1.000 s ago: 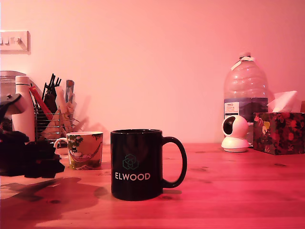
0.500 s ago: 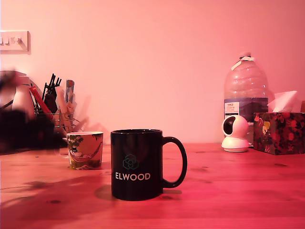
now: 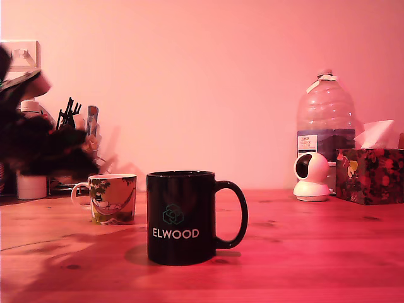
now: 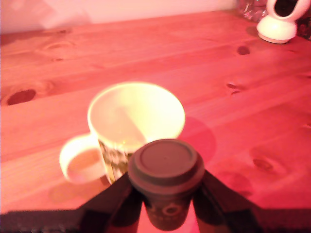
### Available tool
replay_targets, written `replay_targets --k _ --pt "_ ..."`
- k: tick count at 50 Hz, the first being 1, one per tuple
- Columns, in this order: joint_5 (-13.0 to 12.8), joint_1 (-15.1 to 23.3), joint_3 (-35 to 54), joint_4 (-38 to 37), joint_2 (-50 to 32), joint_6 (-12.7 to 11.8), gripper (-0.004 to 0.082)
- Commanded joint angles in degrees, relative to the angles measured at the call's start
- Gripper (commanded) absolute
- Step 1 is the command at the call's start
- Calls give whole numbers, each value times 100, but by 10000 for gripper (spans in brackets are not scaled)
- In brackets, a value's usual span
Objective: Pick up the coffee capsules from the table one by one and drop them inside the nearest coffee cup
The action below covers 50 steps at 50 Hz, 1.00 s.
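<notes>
Dark capsule (image 4: 165, 182) sits clamped between the gripper (image 4: 166, 206) fingers, flat rimmed top showing, held above the table (image 4: 252, 111) just beside the patterned cup (image 4: 133, 128), short of its rim. Cup mouth is open and unobstructed. Beyond the cup, bare wood runs to a white camera (image 4: 278, 22). The black ELWOOD mug (image 3: 183, 218) stands near the cup, apart from it.

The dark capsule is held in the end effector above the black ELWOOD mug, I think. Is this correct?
Not quite. The wrist view shows the dark capsule held in the end effector beside and above the cream patterned cup, not the black ELWOOD mug, which stands apart in the exterior view.
</notes>
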State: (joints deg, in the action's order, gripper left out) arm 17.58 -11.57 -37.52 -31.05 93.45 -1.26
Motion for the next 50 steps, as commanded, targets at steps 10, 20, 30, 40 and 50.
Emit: replay_targets --k 10,20,30,40,50 --pt "13 -13 -719 1145 -61 175 24" --pt "-2 -17 -1276 1904 -55 177 24" --pt "-4 -17 -1738 2492 -13 197 25" --pt "-9 -24 -2072 2983 74 240 25" --pt "-9 -22 -2374 3340 157 284 26"
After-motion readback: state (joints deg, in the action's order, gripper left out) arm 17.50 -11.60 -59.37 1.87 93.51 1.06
